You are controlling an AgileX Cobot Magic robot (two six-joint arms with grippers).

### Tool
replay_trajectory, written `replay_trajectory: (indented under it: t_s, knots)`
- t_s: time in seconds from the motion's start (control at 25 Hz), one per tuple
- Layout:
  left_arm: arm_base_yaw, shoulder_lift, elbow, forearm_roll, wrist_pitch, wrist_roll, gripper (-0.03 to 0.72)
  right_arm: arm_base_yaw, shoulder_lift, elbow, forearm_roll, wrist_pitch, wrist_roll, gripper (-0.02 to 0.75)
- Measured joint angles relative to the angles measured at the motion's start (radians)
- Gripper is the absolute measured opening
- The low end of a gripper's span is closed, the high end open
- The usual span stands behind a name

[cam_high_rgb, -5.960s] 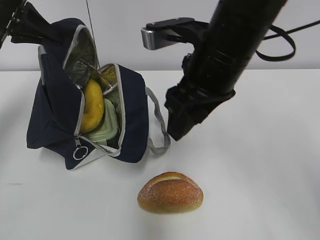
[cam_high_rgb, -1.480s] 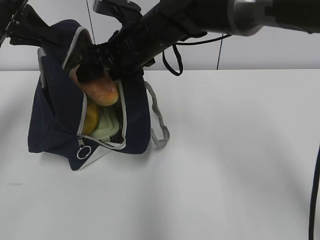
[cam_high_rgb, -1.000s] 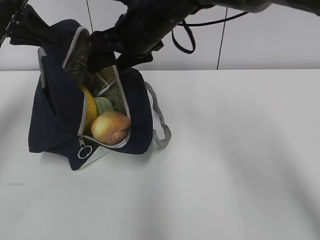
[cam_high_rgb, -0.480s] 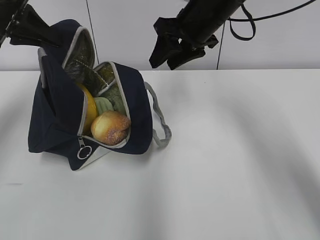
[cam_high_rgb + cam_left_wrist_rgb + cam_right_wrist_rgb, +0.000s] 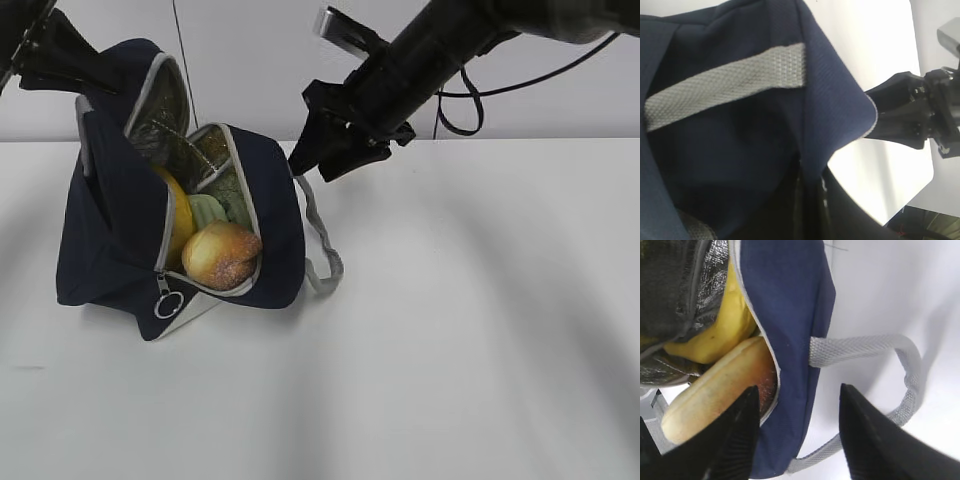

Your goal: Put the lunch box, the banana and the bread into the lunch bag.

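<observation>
On my exterior feed the lunch bag sits on the left part of the white table, its zippered mouth gaping toward the camera and the silver foil lining showing inside the raised flap. The bread lies in the front of that opening, resting against the grey zipper edge, with the banana standing just behind it to the left and a sliver of the sage-green lunch box visible between the two, deeper in the bag. All three are inside the bag. My left claw is up at the top left corner of the exterior view, at the bag's upper rear fabric; I read it as clenched, and the left wrist feed is filled with navy cloth and a grey strap close against the lens, so it looks to be pinching the bag's fabric, though the actual contact is hidden from me. My right claw hangs in the air just right of the bag's top edge, above the looped grey handle, its fingertips close to the bag. In the right wrist feed its two dark fingers stand apart with the bag's navy side wall showing loose between them, so it is released and empty, looking down on the bread, the banana and the handle.
</observation>
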Motion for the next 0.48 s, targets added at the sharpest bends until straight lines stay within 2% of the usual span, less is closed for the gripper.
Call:
replay_trajectory:
  t_s: [0.2,0.48]
  knots:
    - [0.0,0.0,0.0,0.0,0.0,0.0,-0.017,-0.002,0.0,0.084,0.018,0.0,-0.056,0.408]
    - [0.0,0.0,0.0,0.0,0.0,0.0,-0.017,-0.002,0.0,0.131,0.112,-0.004,-0.158,0.407]
